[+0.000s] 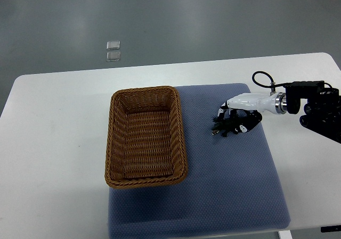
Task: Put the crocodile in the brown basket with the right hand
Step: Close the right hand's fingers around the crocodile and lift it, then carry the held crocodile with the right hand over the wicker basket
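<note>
- White table (53, 143) – the left part carries nothing of the task, and no left arm shows.
- Brown woven wicker basket (144, 90), rectangular, sits on the left part of a blue-grey cloth mat (229, 186). It holds nothing, so the placing is not yet done.
- A strip of bare mat lies between the basket's right rim and the hand.
- The crocodile (222, 129) is, by my reading, the small dark shape on the mat under the hand, right of the basket. It blends with the hand's black parts, so its outline is unclear.
- White-and-black right hand (238, 116) is low over that shape, palm down. Whether its fingers press the toy or only cage it I cannot tell.
- Black forearm (319, 108) comes in from the right edge with a looped cable above the wrist.
- Risks, as I judge them:
  - A shallow pinch on a small toy could slip on lifting and drop it onto the mat.
  - A low carry leftward could knock the basket's near rim and shove the light basket.
  - An early release would land the toy outside the basket.
</note>
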